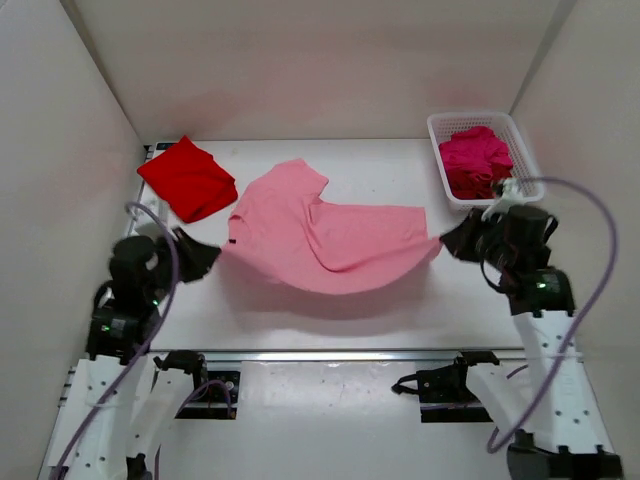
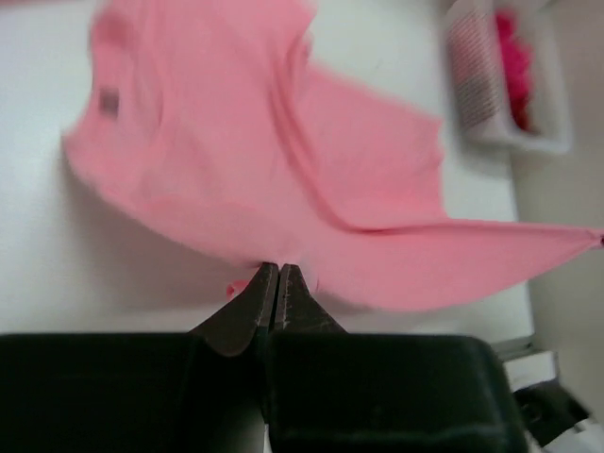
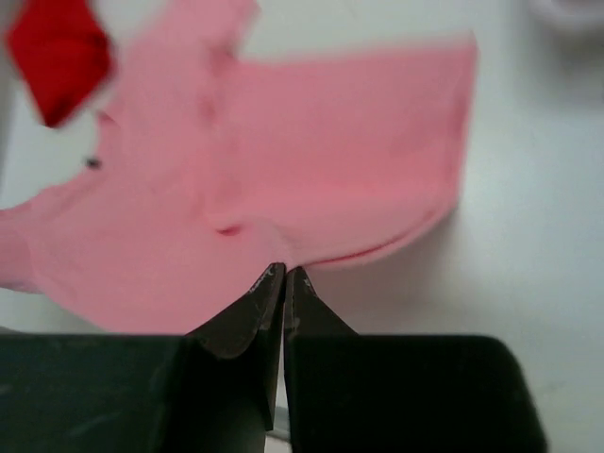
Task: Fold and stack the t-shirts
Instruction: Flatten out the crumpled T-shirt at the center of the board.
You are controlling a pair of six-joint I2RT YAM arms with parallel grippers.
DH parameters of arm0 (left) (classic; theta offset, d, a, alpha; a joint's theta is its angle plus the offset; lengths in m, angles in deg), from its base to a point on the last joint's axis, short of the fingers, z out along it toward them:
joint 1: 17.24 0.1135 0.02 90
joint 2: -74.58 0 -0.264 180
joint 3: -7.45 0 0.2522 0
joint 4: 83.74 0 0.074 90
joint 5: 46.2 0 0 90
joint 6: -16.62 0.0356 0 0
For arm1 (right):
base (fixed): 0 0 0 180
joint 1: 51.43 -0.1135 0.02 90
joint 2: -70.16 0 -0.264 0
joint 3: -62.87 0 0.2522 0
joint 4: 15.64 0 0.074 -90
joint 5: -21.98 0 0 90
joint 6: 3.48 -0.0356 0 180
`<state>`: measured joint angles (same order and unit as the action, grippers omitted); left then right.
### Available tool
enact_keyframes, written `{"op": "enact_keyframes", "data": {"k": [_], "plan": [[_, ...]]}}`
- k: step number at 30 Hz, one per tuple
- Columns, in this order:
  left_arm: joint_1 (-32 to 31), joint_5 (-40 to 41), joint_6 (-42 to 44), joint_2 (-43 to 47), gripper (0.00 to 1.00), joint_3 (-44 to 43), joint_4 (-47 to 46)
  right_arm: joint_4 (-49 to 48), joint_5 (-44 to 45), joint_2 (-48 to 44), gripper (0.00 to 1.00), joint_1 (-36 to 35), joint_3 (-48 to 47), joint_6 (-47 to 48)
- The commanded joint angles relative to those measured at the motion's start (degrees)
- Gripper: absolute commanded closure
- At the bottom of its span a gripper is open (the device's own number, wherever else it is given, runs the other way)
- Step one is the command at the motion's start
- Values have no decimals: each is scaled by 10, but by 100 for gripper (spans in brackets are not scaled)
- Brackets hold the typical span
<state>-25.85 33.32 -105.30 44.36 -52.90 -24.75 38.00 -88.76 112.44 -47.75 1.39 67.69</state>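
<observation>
A light pink t-shirt (image 1: 320,235) hangs stretched between my two grippers, its near edge lifted and sagging above the table with a shadow under it. My left gripper (image 1: 213,255) is shut on the shirt's left end; in the left wrist view the closed tips (image 2: 276,267) pinch the pink cloth (image 2: 236,151). On the shirt's right end my right gripper (image 1: 443,243) is shut, tips (image 3: 284,271) together on the pink fabric (image 3: 283,170). A bright red t-shirt (image 1: 188,178) lies folded at the far left, also visible as a red shirt (image 3: 58,52) in the right wrist view. Crumpled magenta shirts (image 1: 478,160) fill the basket.
A white lattice basket (image 1: 530,165) stands at the back right corner, seen as a basket (image 2: 481,85) in the left wrist view. White walls enclose the table on three sides. A metal rail (image 1: 330,354) runs along the near edge by the arm bases.
</observation>
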Motion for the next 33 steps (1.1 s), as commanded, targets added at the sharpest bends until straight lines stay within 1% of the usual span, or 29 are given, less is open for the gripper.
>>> {"op": "enact_keyframes", "data": {"k": [1, 2, 3, 4, 5, 7, 8, 9, 10, 11, 12, 13, 14, 15, 16, 17, 18, 19, 20, 21, 23, 25, 27, 28, 29, 30, 31, 32, 33], "plan": [[5, 6, 20, -54, 100, -212, 18, 33, 122, 16, 100, -111, -260, 1], [-9, 11, 20, -89, 100, -297, 23, 52, 173, 21, 100, -133, -303, -1], [-28, 19, 19, -125, 100, -376, 34, 63, 230, 39, 100, -180, -385, 3], [-46, 37, 17, -156, 100, -417, 42, 82, 254, 56, 100, -224, -462, 2], [-57, 54, 15, -174, 100, -492, 49, 97, 290, 74, 100, -262, -499, 8], [-90, 85, 25, -247, 100, -649, 80, 117, 352, 113, 100, -319, -623, 16], [-98, 104, 30, -269, 99, -686, 96, 118, 366, 139, 99, -344, -641, 30], [-110, 120, 39, -306, 99, -745, 101, 116, 406, 152, 100, -361, -666, 39], [-118, 147, 50, -339, 99, -786, 112, 116, 458, 180, 100, -409, -674, 55], [-122, 167, 55, -352, 98, -795, 121, 104, 493, 211, 100, -476, -674, 73], [-118, 169, 67, -377, 97, -796, 120, 83, 567, 221, 100, -508, -663, 85], [-100, 165, 77, -396, 98, -774, 120, 65, 609, 244, 100, -551, -649, 113], [-69, 137, 80, -410, 98, -753, 109, 64, 596, 269, 100, -514, -650, 125], [-53, 119, 82, -413, 98, -704, 101, 70, 483, 282, 100, -458, -661, 108], [-15, 83, 78, -425, 99, -654, 86, 66, 304, 299, 100, -309, -654, 90], [27, 25, 69, -426, 100, -601, 59, 33, 167, 297, 100, -175, -608, 69], [37, -2, 64, -419, 100, -572, 18, -11, 133, 305, 100, -126, -563, 59], [46, -1, 58, -419, 100, -529, -2, -21, 109, 317, 100, -113, -549, 59], [50, 16, 62, -426, 100, -512, -15, -26, 111, 341, 99, -95, -537, 66], [58, 18, 65, -439, 100, -518, -14, -37, 108, 376, 100, -97, -537, 69], [61, 20, 68, -501, 100, -567, 3, -40, 97, 424, 100, -81, -563, 67], [58, 15, 57, -538, 100, -613, -1, -23, 88, 490, 100, -74, -626, 64], [60, 10, 43, -573, 100, -688, 4, 20, 81, 587, 100, -70, -807, 59], [60, -1, 37, -605, 100, -759, 20, 42, 94, 609, 100, -69, -866, 55], [66, -6, 27, -641, 100, -838, 27, 15, 65, 606, 100, -64, -872, 47], [79, -19, 9, -654, 100, -866, 22, -28, 36, 601, 99, -42, -867, 22], [85, -48, -2, -651, 100, -864, -7, -24, 26, 612, 100, -38, -907, 9], [107, -59, -20, -647, 100, -858, -27, -33, 16, 610, 100, -16, -910, -1], [111, -69, -23, -650, 100, -870, -30, -44, -1, 598, 100, -3, -894, -6]]}}
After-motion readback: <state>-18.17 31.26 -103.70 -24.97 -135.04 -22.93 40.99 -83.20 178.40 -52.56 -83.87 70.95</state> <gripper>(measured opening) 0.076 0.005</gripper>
